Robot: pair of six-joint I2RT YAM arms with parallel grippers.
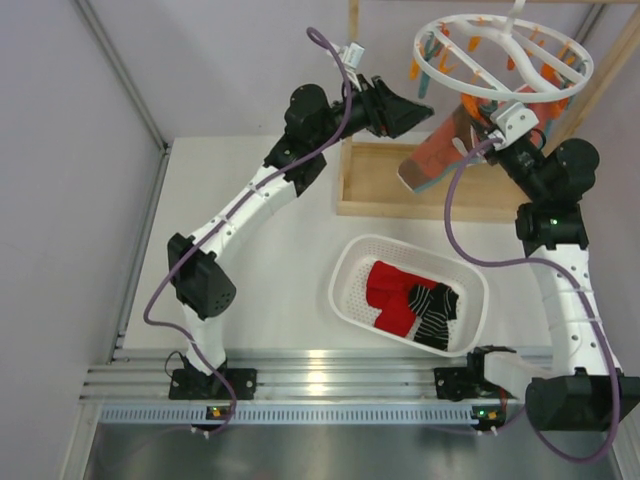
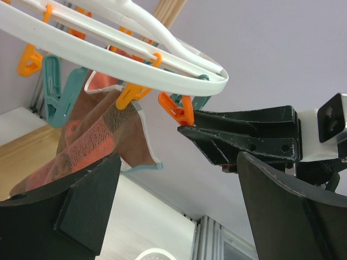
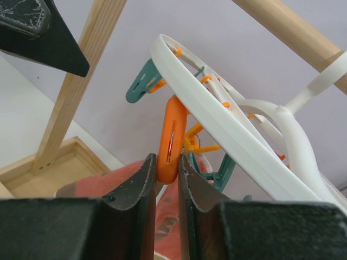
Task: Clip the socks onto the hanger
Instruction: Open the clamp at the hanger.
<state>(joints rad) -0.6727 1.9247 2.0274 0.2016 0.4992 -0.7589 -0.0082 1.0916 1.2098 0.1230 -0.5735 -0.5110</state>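
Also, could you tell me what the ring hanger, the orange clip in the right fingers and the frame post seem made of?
The hanger looks like smooth, slightly glossy white moulded plastic. The orange clip seems plastic too: even colour, soft highlights, rounded edges. The frame post looks like bare, matte pale wood, with faint grain.

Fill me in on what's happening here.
The right gripper has its jaws shut on an orange clip of the hanger. The left gripper hovers beside it, jaws open and empty. A salmon sock hangs from the hanger; the red socks and black striped socks lie in the basket, unclipped.
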